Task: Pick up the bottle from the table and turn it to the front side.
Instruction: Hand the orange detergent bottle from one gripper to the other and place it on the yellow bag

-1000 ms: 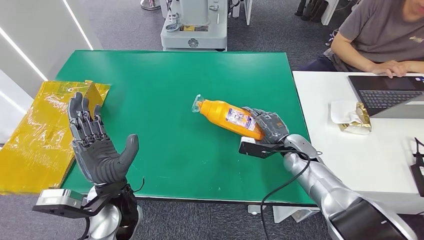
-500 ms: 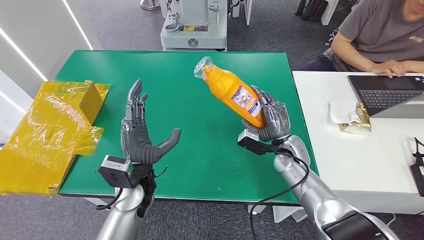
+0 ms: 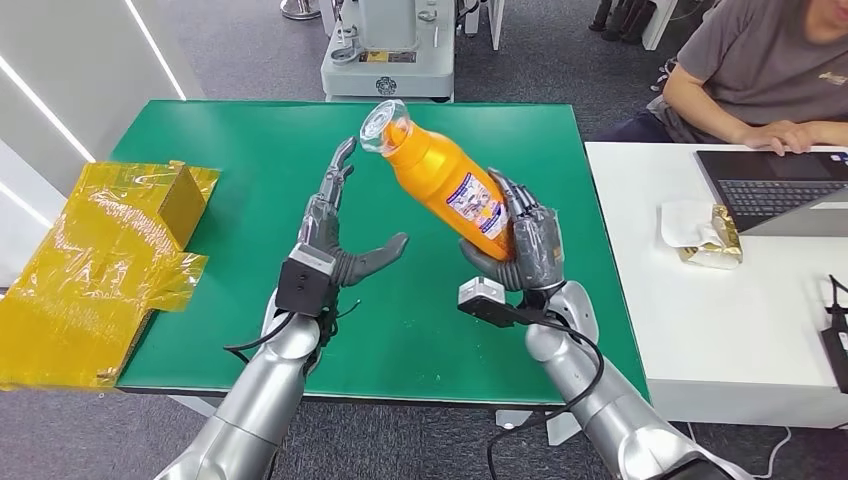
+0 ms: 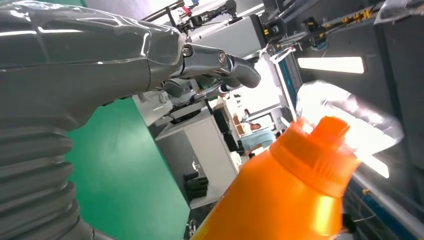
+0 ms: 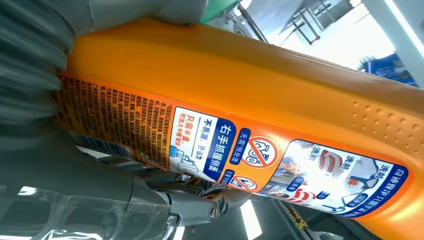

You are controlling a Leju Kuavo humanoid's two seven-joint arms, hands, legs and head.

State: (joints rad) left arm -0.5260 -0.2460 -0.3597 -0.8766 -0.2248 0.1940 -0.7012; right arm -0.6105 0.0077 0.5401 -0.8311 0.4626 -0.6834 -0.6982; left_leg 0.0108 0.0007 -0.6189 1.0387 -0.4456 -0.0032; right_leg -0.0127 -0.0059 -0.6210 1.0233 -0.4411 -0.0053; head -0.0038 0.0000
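My right hand (image 3: 528,247) grips the lower end of an orange bottle (image 3: 440,183) and holds it tilted above the green table (image 3: 260,140), clear cap (image 3: 381,125) up and to the left. Its printed label (image 5: 240,150) faces the right wrist camera. My left hand (image 3: 335,232) is raised just left of the bottle, fingers spread and thumb out toward it, holding nothing. In the left wrist view the orange neck (image 4: 320,160) of the bottle and its clear cap (image 4: 350,115) sit close beyond the thumb (image 4: 220,62).
A box covered in yellow tape (image 3: 100,260) lies over the table's left edge. A white table (image 3: 740,310) at the right carries a laptop (image 3: 780,190) and a wrapped packet (image 3: 705,235); a person (image 3: 770,70) sits behind it. A grey machine base (image 3: 390,60) stands past the far edge.
My right hand has lifted the bottle off the table and tilted it further up and leftward. My left hand has swung in from the left to stand beside the bottle.
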